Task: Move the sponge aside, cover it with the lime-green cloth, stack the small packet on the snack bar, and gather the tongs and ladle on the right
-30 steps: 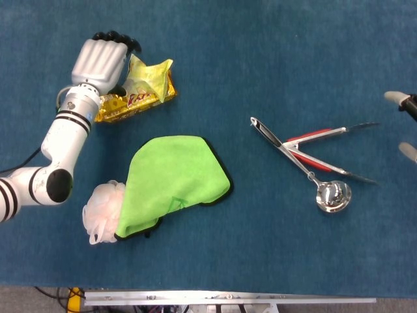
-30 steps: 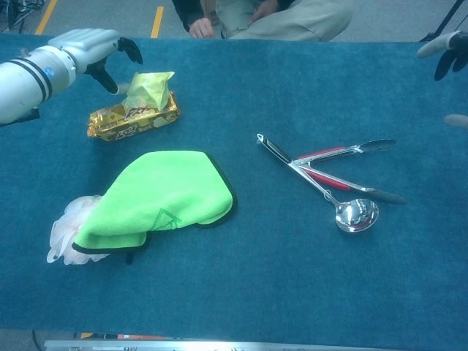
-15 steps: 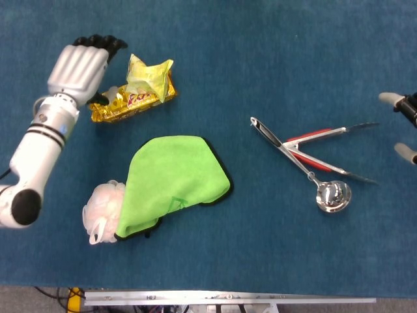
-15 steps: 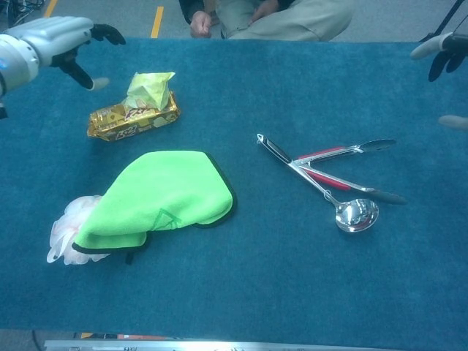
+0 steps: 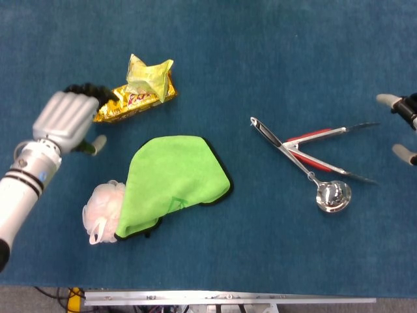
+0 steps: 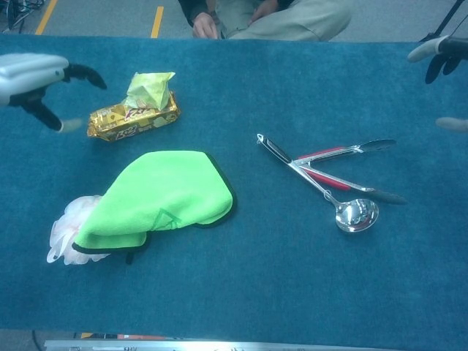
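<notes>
One lime-green cloth over one sponge, one small packet on one snack bar, tongs crossing ladle, left hand spread empty, right hand at right edge, fingers apart.

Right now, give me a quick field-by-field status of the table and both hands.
sponge: left front, partly under the lime-green cloth
small packet: resting on the snack bar
tongs: right of centre, open, crossing the ladle handle
left hand: open, holds nothing, near the snack bar's left end
right hand: at the right edge, fingers apart, holds nothing
</notes>
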Robot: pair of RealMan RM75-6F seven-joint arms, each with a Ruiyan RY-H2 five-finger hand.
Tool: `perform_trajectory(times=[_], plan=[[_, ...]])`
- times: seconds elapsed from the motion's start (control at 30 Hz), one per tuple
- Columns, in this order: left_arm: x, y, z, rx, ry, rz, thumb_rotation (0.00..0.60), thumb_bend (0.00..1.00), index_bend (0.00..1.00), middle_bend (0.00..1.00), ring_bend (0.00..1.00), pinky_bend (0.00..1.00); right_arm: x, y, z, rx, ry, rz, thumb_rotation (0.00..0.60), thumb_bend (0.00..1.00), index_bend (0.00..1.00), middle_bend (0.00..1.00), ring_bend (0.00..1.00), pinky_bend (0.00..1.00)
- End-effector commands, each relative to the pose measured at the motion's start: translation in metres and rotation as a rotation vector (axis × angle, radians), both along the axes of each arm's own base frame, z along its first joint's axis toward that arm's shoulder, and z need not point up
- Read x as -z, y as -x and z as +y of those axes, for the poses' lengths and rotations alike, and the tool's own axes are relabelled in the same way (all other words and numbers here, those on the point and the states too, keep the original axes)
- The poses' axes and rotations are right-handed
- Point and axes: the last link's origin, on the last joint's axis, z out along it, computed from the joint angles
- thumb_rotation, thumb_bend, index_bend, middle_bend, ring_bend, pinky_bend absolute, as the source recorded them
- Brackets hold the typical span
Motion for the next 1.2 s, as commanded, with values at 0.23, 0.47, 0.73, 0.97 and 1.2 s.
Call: perform_trajectory(times=[0.23, 0.47, 0.73, 0.97, 1.2], plan=[[0.023, 0.003, -0.024, 0.012, 0.125, -0.004, 0.6, 0.35, 0.19, 0.17, 0.12, 0.16, 0.0, 0.0, 0.001, 0.001, 0.0, 0.0, 0.6, 0.15, 0.23, 0.42, 0.37, 0.58], [0.047, 0.006, -0.019, -0.012, 0.163, -0.007, 0.6, 0.35, 0.19, 0.16, 0.12, 0.16, -0.002, 0.003, 0.001, 0.01, 0.005, 0.0, 0.6, 0.15, 0.23, 0.42, 0.37, 0.58], [0.069, 0.005, -0.019, -0.03, 0.209, -0.013, 0.6, 0.35, 0.19, 0.16, 0.12, 0.16, -0.003, 0.005, 0.001, 0.017, 0.008, 0.001, 0.6, 0.15, 0.23, 0.42, 0.37, 0.58], [0.081, -0.003, -0.014, -0.04, 0.231, -0.046, 0.6, 0.34, 0.18, 0.15, 0.12, 0.16, -0.003, 0.007, 0.001, 0.022, 0.01, 0.006, 0.6, 0.15, 0.23, 0.42, 0.37, 0.58], [0.09, -0.01, -0.006, -0.058, 0.242, -0.071, 0.6, 0.34, 0.17, 0.14, 0.12, 0.16, -0.005, 0.009, 0.002, 0.029, 0.014, 0.002, 0.6, 0.15, 0.23, 0.42, 0.37, 0.58]])
